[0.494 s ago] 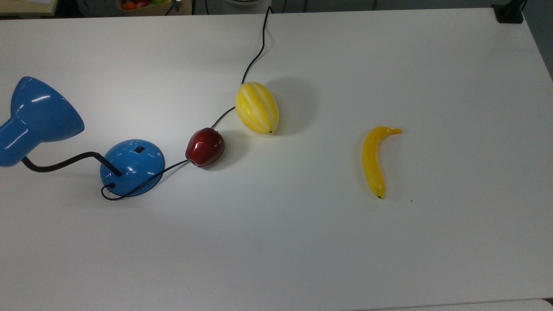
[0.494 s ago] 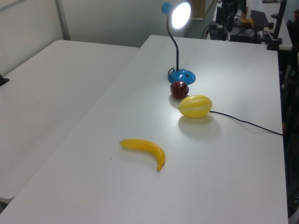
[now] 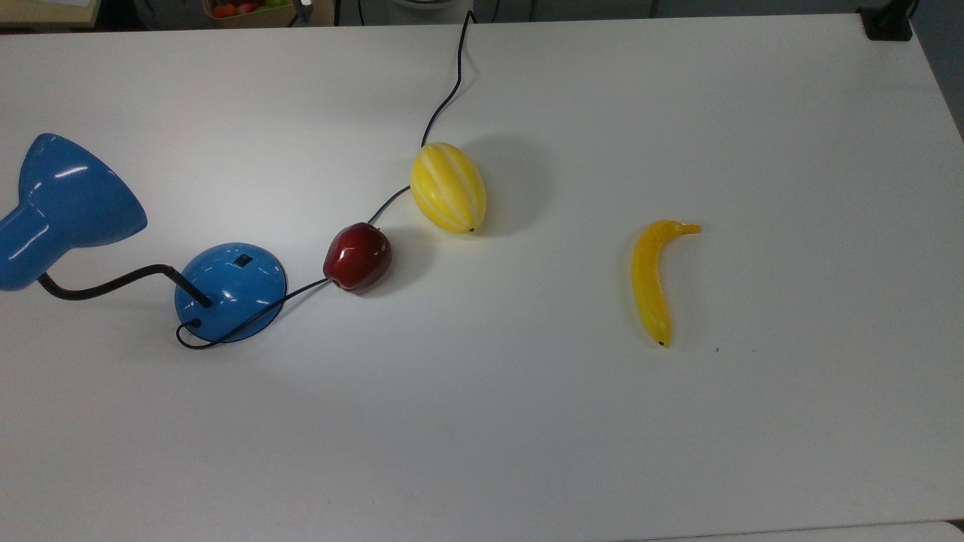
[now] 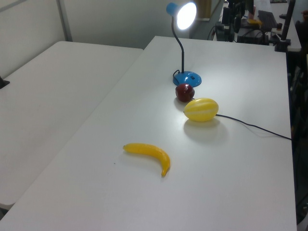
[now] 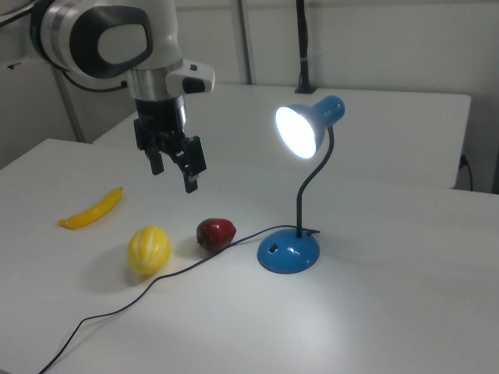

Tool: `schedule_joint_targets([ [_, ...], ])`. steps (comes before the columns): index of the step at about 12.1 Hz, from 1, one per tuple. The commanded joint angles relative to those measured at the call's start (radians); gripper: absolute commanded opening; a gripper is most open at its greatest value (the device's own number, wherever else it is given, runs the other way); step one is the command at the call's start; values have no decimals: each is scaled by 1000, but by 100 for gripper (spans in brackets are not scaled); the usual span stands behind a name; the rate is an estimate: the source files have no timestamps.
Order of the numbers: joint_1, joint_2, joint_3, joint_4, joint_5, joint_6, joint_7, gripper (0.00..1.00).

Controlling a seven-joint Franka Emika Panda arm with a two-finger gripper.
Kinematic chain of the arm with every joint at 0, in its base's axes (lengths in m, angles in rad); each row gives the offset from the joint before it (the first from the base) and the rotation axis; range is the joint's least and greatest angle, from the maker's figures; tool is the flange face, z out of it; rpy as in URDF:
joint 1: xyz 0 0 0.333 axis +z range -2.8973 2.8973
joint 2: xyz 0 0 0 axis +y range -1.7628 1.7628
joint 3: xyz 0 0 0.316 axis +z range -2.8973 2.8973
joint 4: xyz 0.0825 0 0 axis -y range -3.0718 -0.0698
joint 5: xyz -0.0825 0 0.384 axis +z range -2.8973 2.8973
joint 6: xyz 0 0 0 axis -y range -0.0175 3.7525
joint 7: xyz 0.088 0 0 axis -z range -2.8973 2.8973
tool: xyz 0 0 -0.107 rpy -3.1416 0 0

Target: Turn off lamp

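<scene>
approach step: the open, empty end effector (image 5: 175, 170) hangs above the worktop (image 5: 374, 312); the lit lamp (image 5: 289, 251) sits below it, toward the right view's right, so next descend onto its switch.

White tables (image 4: 57, 86) side by side, pale wall (image 5: 390, 47) behind.

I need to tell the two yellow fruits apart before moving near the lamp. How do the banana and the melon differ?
The banana is long, thin and curved; the melon is a plump oval. The banana is plain yellow; the melon has pale stripes. The melon lies on the lamp's cord, next to the apple; the banana lies alone, away from the cord. Both are glossy yellow and lie on the table.
</scene>
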Motion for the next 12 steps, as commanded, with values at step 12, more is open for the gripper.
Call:
schedule_joint_targets([
  [12,-9,30,8,49,155,-34,2,100],
])
